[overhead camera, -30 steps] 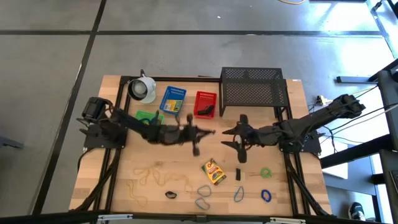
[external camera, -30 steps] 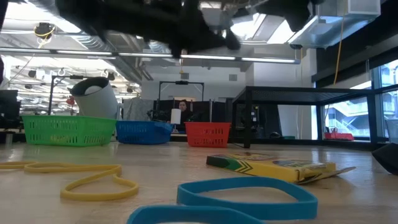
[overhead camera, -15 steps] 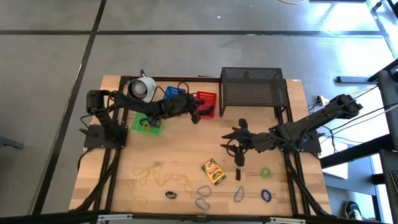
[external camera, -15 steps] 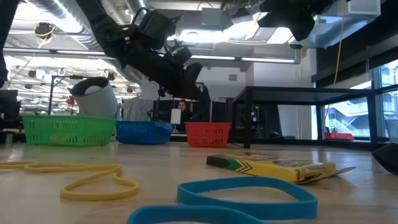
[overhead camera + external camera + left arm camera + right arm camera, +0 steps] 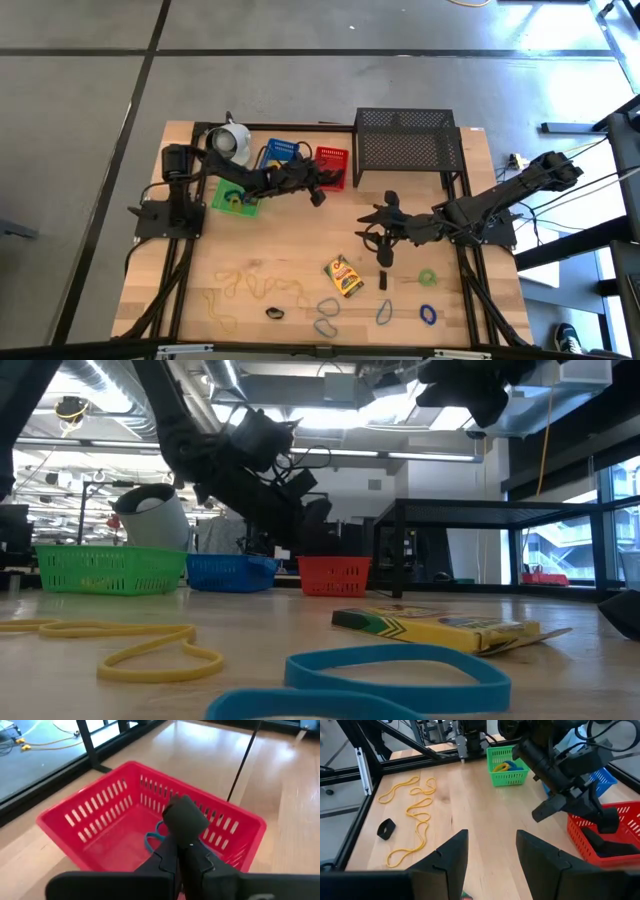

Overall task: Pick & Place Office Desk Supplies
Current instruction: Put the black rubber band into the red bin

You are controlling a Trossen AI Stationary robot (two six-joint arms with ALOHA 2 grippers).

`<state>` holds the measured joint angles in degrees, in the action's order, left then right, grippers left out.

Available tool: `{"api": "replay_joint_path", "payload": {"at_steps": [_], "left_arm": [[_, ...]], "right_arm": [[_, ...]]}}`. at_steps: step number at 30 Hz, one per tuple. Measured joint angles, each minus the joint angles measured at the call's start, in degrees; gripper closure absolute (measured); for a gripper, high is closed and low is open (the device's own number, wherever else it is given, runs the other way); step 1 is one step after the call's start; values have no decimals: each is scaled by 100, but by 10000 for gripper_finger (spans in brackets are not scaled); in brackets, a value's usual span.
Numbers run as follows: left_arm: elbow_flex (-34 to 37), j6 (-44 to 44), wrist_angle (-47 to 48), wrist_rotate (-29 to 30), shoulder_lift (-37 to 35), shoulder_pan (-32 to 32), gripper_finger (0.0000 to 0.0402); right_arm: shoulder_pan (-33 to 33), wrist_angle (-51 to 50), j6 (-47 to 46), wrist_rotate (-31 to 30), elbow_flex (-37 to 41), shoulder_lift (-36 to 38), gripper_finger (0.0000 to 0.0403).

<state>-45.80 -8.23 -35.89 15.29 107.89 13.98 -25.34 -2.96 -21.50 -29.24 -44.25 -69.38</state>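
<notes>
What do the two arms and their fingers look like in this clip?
Both arms are matte black, built of jointed segments, with black cables looped along them. The left gripper ends in dark, rounded fingers. The right gripper has two flat, angular black fingers. No markings show.

Bare wood lies open mid-table between the far row of slotted plastic baskets [image 5: 279,160] and the near scattered rubber-band loops [image 5: 250,287]; the black wire-mesh rack [image 5: 405,140] blocks the far right.
</notes>
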Motion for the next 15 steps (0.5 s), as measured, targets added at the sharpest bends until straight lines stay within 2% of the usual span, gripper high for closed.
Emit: {"api": "replay_joint_path", "payload": {"at_steps": [6,15], "left_arm": [[0,0,6,17,7,0,387],[0,0,8,14,7,0,306]], "right_arm": [[0,-78,71,9,0,0,234],[0,-217,70,16,0,0,234]]}}
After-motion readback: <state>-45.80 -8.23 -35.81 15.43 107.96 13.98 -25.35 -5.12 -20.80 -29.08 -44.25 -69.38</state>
